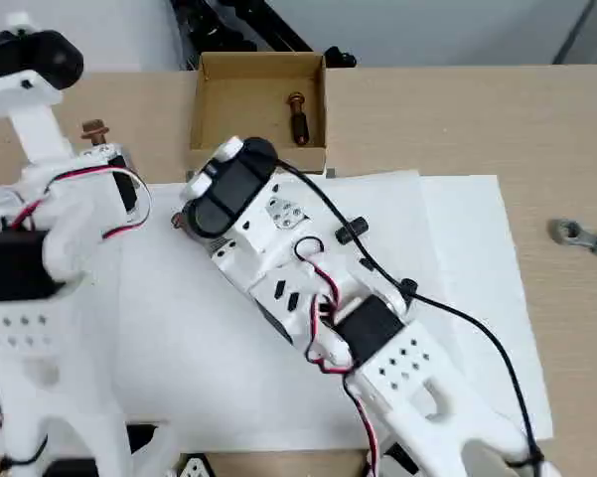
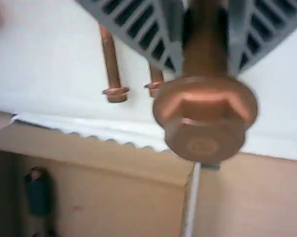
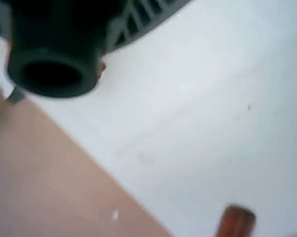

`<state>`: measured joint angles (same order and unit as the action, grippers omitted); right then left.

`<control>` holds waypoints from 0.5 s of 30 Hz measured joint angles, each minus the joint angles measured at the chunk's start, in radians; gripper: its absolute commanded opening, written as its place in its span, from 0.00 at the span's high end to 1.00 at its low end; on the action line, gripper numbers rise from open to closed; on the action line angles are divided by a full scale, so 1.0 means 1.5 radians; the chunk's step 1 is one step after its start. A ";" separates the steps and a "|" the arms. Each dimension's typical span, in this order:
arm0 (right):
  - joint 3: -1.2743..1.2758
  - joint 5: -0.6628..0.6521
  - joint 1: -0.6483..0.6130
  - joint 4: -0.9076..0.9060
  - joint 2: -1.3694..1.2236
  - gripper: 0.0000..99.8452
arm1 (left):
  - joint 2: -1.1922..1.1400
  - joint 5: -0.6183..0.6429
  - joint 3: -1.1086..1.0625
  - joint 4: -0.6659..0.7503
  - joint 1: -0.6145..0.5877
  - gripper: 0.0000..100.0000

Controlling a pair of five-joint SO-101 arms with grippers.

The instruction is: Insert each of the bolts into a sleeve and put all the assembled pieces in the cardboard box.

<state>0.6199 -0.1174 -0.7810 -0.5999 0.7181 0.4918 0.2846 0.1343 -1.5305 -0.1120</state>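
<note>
Bolt (image 2: 205, 118) and sleeve (image 3: 52, 71) held
Left gripper (image 2: 205, 49) is clamping the copper bolt; right gripper (image 3: 59, 34) is squeezing the black sleeve.

You have the open brown cardboard box (image 1: 243, 109) at upper centre of the high view, on the tan wooden table (image 1: 457, 119), its front wall at the back edge of the white foam sheet (image 1: 457, 258). A copper bolt in a dark sleeve (image 1: 298, 117) lies inside it, toward the right. Another copper bolt (image 1: 94, 131) is held in the left gripper, left of the box; a small metal tool (image 1: 568, 232) lies far right, off the sheet.
</note>
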 measured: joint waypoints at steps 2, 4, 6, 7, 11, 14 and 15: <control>0.025 -0.003 0.002 0.003 0.051 1.00 | 0.016 0.002 0.000 0.001 0.011 0.99; 0.069 -0.004 0.004 0.021 0.105 1.00 | 0.024 0.002 0.000 0.001 0.019 0.99; 0.122 -0.004 0.016 0.051 0.158 1.00 | 0.027 0.002 0.000 0.001 0.021 0.99; 0.150 -0.004 0.025 0.073 0.182 1.00 | 0.027 0.002 0.000 0.001 0.021 0.99; 0.281 0.029 0.052 0.184 0.251 1.00 | 0.027 0.026 0.000 0.001 0.021 0.99; 0.337 0.077 0.066 0.223 0.275 1.00 | 0.027 0.039 0.000 0.001 0.035 0.99; 0.341 0.093 0.068 0.227 0.279 1.00 | 0.027 0.041 0.000 0.001 0.048 0.99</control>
<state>1.1308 0.0222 -0.6797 -0.2593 1.1370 0.5317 0.3460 0.1343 -1.5290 -0.0399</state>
